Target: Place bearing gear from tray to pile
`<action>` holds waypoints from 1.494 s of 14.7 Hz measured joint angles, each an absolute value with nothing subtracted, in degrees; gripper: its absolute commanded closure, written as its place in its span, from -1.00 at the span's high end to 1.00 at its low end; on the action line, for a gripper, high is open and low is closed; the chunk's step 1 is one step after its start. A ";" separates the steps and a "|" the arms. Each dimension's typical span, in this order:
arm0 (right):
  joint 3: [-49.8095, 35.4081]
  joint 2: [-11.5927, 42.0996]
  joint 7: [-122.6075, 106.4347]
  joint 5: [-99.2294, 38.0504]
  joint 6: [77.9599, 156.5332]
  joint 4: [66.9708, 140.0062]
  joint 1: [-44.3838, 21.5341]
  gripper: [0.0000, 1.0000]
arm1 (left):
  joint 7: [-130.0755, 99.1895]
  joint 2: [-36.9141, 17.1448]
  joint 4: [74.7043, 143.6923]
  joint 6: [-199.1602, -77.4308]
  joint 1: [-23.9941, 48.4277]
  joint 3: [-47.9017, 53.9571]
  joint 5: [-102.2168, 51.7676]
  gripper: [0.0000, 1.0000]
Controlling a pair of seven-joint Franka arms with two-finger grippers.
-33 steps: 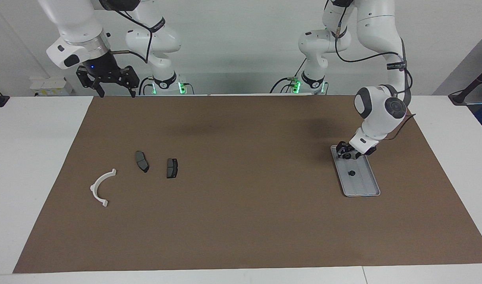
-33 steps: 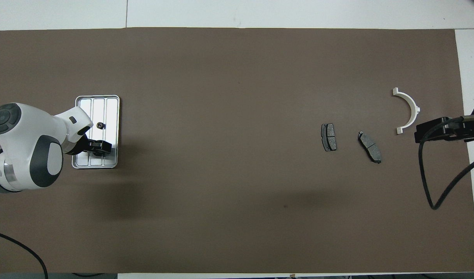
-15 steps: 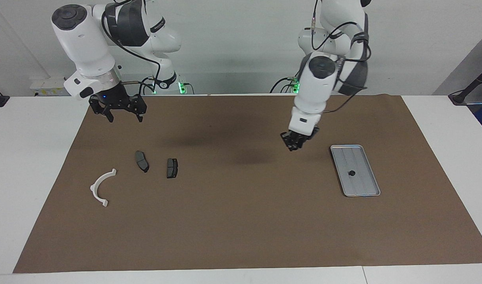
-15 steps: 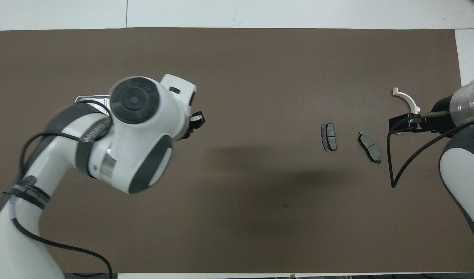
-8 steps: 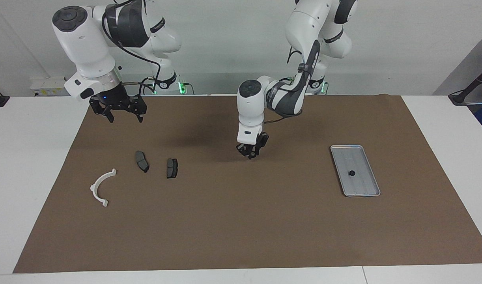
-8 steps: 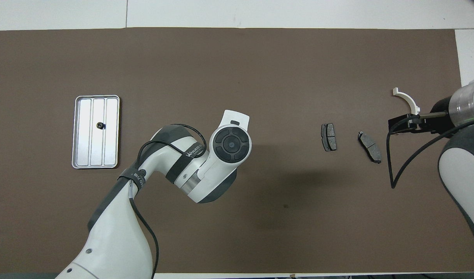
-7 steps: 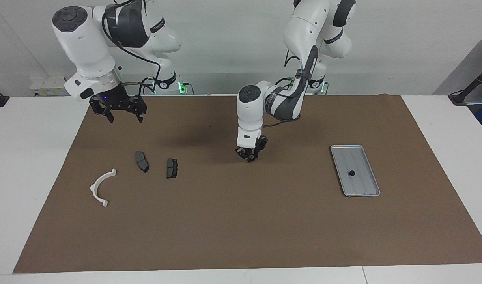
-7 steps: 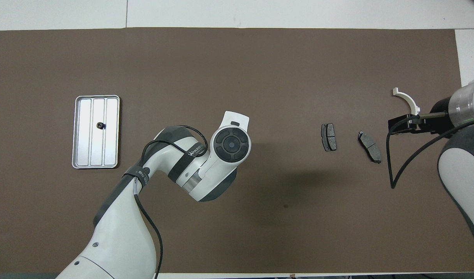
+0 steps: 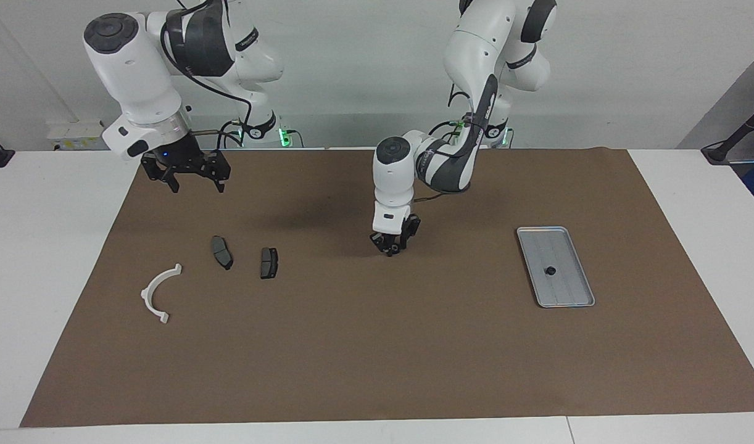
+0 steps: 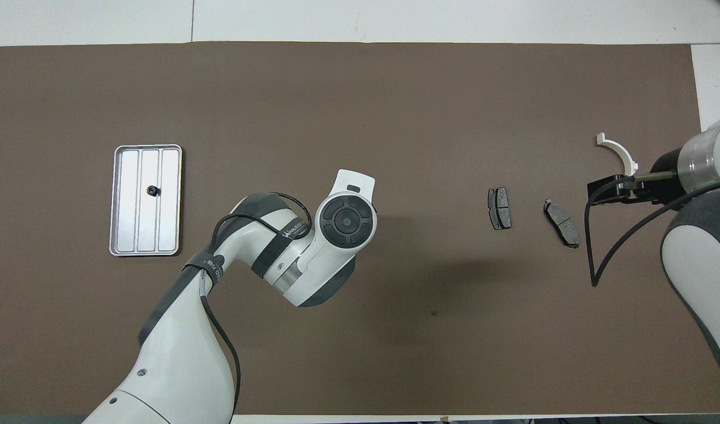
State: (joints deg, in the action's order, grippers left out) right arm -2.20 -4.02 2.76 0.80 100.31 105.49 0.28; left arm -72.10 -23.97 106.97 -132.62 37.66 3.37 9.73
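Overhead view: left arm (image 10: 289, 241) band reads "WANBEE"-like lettering, not clearly legible.

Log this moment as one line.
left gripper low over mat middle | right gripper open, waiting beside pile | one gear in tray

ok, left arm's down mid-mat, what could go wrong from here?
1. The left gripper is low over the middle of the mat, well short of the two pads and white bracket; a gear let go here would land apart from the pile and might roll.
2. The right gripper waits open up by the pile; reaching there could crowd it.
3. One small dark part lies in the tray.
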 measured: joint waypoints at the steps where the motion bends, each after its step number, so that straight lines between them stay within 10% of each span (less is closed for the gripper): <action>1: -2.26 -4.02 2.98 0.77 100.31 105.67 0.18 1.00 | -71.59 -23.92 106.55 -132.11 37.34 3.28 9.74 1.00; 10: -2.77 0.84 34.82 0.36 113.01 109.50 -16.16 1.00 | -20.54 -5.88 91.68 -99.84 12.71 2.31 2.66 1.00; 14: -2.92 8.88 54.65 0.35 123.48 109.08 -25.84 1.00 | 2.47 -9.94 93.38 -107.60 0.45 2.03 1.12 1.00; 22: -2.69 23.60 73.02 1.96 127.15 98.92 -36.32 1.00 | 3.93 -18.26 103.65 -124.62 -0.35 2.98 1.08 0.90</action>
